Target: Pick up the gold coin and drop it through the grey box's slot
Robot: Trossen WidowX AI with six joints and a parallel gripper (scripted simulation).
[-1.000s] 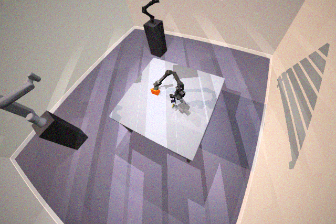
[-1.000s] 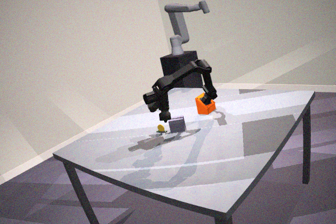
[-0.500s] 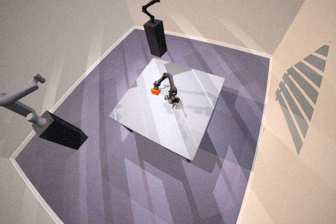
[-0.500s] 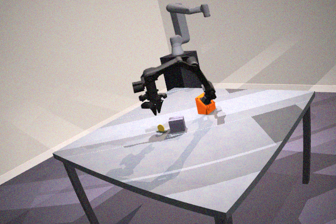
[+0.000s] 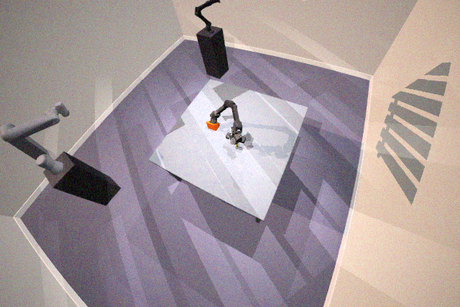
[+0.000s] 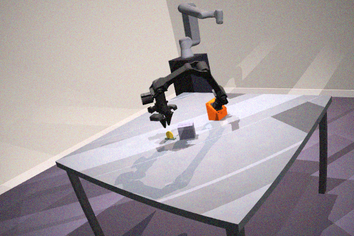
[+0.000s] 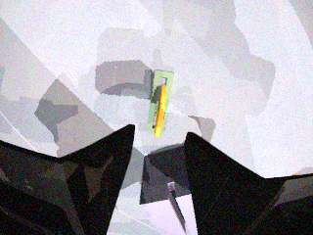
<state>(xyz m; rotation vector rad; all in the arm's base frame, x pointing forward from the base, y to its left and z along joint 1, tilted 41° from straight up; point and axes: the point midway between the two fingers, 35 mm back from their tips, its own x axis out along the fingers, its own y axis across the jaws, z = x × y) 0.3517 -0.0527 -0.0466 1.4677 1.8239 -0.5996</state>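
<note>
In the exterior view the arm's jaws hang above the table, left of centre in the frame, pointing down, partly open with nothing between them. Just below and slightly right of them the coin stands on edge in its green holder, untouched. The grey box sits just beside the coin on its right. In the wrist view the coin appears edge-on near the centre, above the gap between the two dark fingers, with the box and its slot low in the frame between them.
</note>
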